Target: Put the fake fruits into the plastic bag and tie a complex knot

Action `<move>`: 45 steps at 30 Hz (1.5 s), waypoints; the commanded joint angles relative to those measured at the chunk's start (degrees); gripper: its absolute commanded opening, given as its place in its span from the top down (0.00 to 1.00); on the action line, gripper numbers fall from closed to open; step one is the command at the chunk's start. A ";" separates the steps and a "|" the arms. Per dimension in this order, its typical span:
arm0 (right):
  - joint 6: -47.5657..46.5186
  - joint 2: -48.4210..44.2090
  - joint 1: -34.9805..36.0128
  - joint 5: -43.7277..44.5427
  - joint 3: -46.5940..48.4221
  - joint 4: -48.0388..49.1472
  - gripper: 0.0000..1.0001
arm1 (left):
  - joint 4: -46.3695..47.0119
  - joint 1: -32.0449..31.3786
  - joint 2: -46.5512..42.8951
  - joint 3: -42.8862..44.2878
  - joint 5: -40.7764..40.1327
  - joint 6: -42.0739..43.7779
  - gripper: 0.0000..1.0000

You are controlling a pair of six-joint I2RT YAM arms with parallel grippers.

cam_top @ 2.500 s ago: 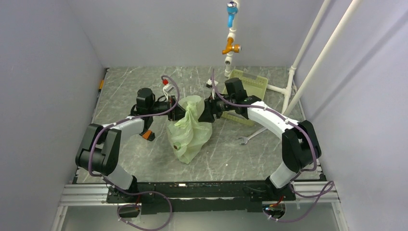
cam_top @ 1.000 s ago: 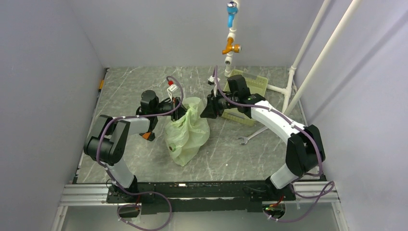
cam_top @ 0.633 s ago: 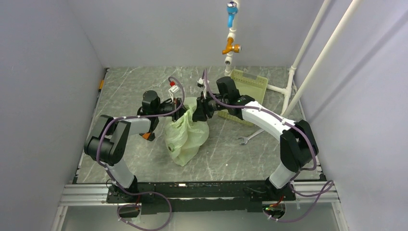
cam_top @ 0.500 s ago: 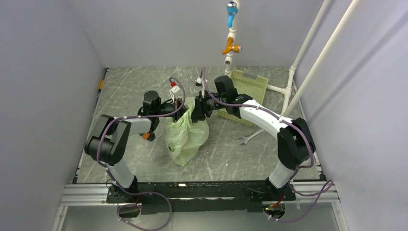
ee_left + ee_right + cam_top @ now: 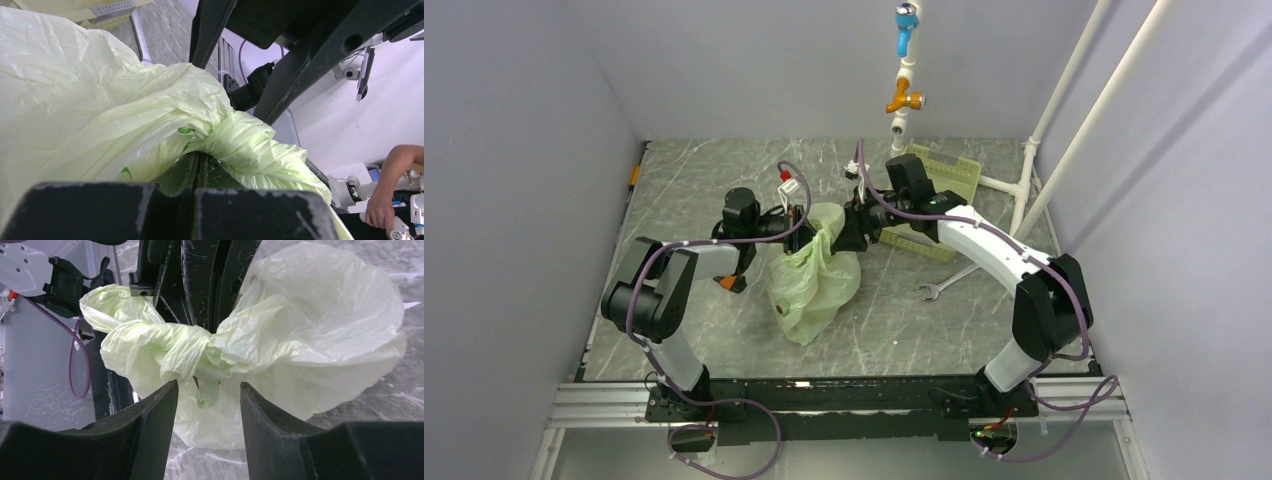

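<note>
The pale yellow-green plastic bag (image 5: 812, 285) sits mid-table, its top twisted into a knot (image 5: 187, 352). My left gripper (image 5: 802, 229) is shut on the bag film just left of the knot; in the left wrist view the closed fingers (image 5: 200, 165) pinch the twisted plastic bag (image 5: 100, 110). My right gripper (image 5: 840, 232) is open, its fingers (image 5: 155, 410) either side of a small tail of film below the knot, not closed on it. A round shape (image 5: 784, 309) shows through the bag's lower part. The fake fruits are otherwise hidden inside.
A pale green tray (image 5: 944, 185) lies at the back right under the right arm. A steel wrench (image 5: 939, 284) lies right of the bag. A small orange-and-black block (image 5: 729, 281) sits under the left arm. White pipes (image 5: 1064, 120) rise at the right.
My right gripper came in against the bag top, then drew back a little to the right. My left gripper kept its hold. The bag's top is pulled tighter.
</note>
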 commanded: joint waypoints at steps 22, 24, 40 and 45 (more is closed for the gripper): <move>-5.08 -2.21 -0.85 -2.43 -0.65 -0.05 1.00 | -8.27 3.89 -5.57 0.83 -1.34 8.09 0.61; -5.37 -2.52 -0.86 -1.79 -0.49 -0.08 1.00 | -14.32 6.40 -8.88 0.36 -2.05 12.87 0.53; -5.60 -3.13 -0.59 -0.40 0.23 -0.89 1.00 | -100.77 7.97 -33.64 14.34 -15.78 101.53 0.27; -6.00 -3.08 -0.16 -0.02 0.48 -1.23 1.00 | -89.10 1.18 -36.51 13.99 -21.93 90.90 0.25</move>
